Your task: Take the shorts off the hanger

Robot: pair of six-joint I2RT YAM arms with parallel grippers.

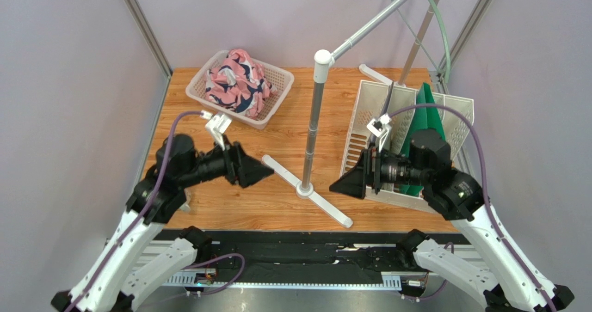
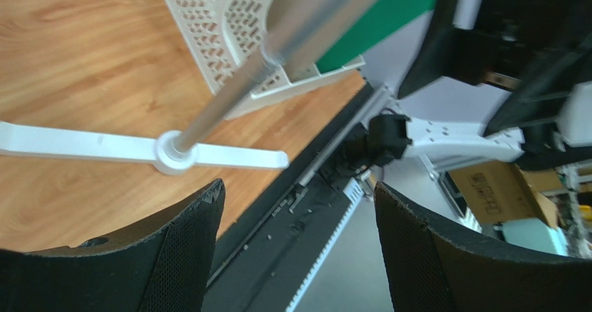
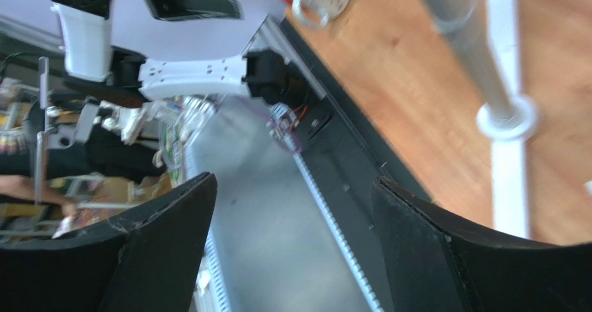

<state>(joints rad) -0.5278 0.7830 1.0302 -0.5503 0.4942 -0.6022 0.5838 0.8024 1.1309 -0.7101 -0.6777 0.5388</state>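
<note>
The shorts (image 1: 237, 82), pink with navy-and-white shapes, lie bunched in a white perforated basket (image 1: 278, 76) at the far left of the wooden table (image 1: 278, 211), and no part of them touches the hanger (image 1: 440, 31). The hanger shows only as a thin, pale mint-green curve at the far right, running from beside the upper end of the slanted grey rack bar (image 1: 375, 21) down toward the table's far right corner. Its hook cannot be made out. The upright rack pole (image 1: 314, 118) stands mid-table on a white cross-shaped foot (image 1: 328, 206), between the two arms. The left gripper (image 1: 267, 175) points right toward that foot, close to it but apart from it. In its wrist view the two black fingers (image 2: 187, 256) are spread wide with nothing between them, and the pole and foot show beyond. The right gripper (image 1: 340, 186) points left toward the same foot from the other side, in front of a white slotted file rack (image 1: 361, 118) that holds upright green folders (image 1: 427, 114). Its wrist view shows its fingers (image 3: 160, 243) likewise wide apart and holding nothing, with the table edge and the pole's foot past them. Both grippers are well apart from the shorts and from the hanger.
</note>
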